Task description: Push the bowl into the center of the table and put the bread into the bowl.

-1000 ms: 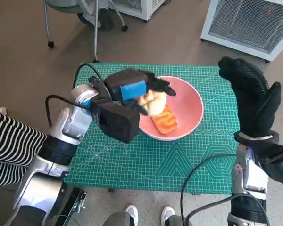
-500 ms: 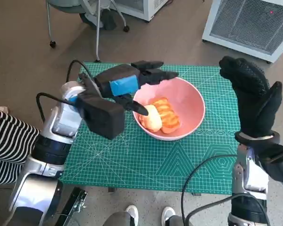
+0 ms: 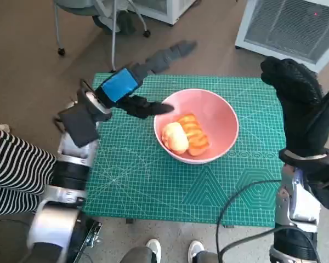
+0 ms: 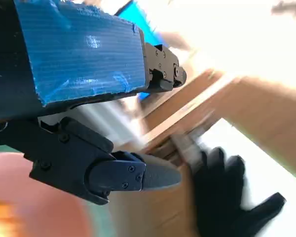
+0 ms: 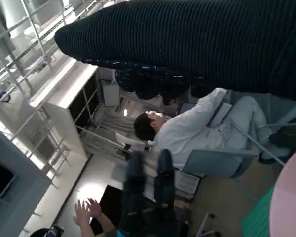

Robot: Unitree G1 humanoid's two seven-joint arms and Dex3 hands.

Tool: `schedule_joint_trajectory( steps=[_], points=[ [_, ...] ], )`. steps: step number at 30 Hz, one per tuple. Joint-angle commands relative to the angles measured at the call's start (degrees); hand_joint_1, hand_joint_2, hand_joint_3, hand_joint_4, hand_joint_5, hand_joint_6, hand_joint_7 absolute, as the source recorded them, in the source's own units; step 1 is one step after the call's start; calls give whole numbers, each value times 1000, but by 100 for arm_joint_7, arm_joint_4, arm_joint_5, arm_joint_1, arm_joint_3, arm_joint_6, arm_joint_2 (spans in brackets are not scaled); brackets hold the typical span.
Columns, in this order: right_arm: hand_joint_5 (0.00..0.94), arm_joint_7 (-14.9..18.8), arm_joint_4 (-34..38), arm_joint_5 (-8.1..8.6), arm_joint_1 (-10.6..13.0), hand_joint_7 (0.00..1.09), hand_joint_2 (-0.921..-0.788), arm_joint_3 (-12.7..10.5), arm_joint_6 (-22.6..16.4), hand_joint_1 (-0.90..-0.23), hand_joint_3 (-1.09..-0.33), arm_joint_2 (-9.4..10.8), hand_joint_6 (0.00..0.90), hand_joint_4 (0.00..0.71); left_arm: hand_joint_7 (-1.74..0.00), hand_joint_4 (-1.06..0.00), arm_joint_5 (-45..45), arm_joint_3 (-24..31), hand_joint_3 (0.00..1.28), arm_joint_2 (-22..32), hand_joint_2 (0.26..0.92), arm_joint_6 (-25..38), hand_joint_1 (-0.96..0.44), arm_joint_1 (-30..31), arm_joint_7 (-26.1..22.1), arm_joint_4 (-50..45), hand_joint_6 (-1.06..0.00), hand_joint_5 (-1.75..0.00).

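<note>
The pink bowl (image 3: 216, 123) sits near the middle of the green mat (image 3: 170, 186). Two pieces of bread lie inside it: a pale roll (image 3: 174, 137) and a striped orange-brown loaf (image 3: 194, 135). My left hand (image 3: 134, 82) is raised above the mat, to the left of the bowl, with its fingers spread and nothing in them. My right hand (image 3: 302, 107) in the black glove stands upright over the table's right edge, fingers apart and empty. In the left wrist view the blue-taped hand (image 4: 84, 98) fills the picture and the bowl (image 4: 34, 197) shows as a pink blur.
A striped sleeve (image 3: 11, 170) of a person lies at the left. Shoes (image 3: 153, 249) show below the table's front edge. A white grilled unit (image 3: 290, 27) stands at the back right, and chair legs (image 3: 112, 27) at the back left. A person in white (image 5: 187, 133) sits in the right wrist view.
My left hand let go of the pale roll, which now lies in the bowl, then lifted up and back to the left with fingers spread. The right hand has barely moved.
</note>
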Motion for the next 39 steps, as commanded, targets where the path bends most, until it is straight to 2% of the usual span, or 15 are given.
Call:
schedule_joint_trajectory(
  steps=[1, 6, 9, 14, 28, 39],
  points=[
    [3, -50, 218, -118, -43, 385, -921, 22, -99, -713, -731, 1, 83, 177, -58, -106, -216, 141, 627, -469, 921, -300, -844, 292, 252, -133, -215, -39],
    [2, -53, 463, -164, -137, 384, -921, 60, -298, -720, -723, 38, 83, 175, -69, -115, -130, 172, 638, -649, 921, -471, -820, 484, 407, -131, -200, -45],
    [1, -41, 590, -188, -175, 383, -921, 81, -410, -727, -720, 46, 81, 174, -343, -108, -128, 172, 631, -695, 921, -476, -811, 547, 399, -95, -65, -72],
    [0, -42, 785, -240, -231, 382, -921, 99, -571, -739, -713, 65, 81, 170, -449, -100, -170, 181, 607, -763, 921, -474, -790, 607, 357, -17, -10, -86],
    [2, -84, 1272, -374, -375, 384, -921, 170, -945, -746, -689, 87, 98, 166, -370, -49, -249, 237, 582, -867, 921, -595, -766, 719, 287, 109, 1, -84],
    [1, -67, 1339, -440, -397, 378, -921, 169, -1044, -735, -690, 43, 100, 165, -327, -26, -413, 314, 582, -884, 921, -558, -758, 793, 192, 21, 1, -85]
  ],
)
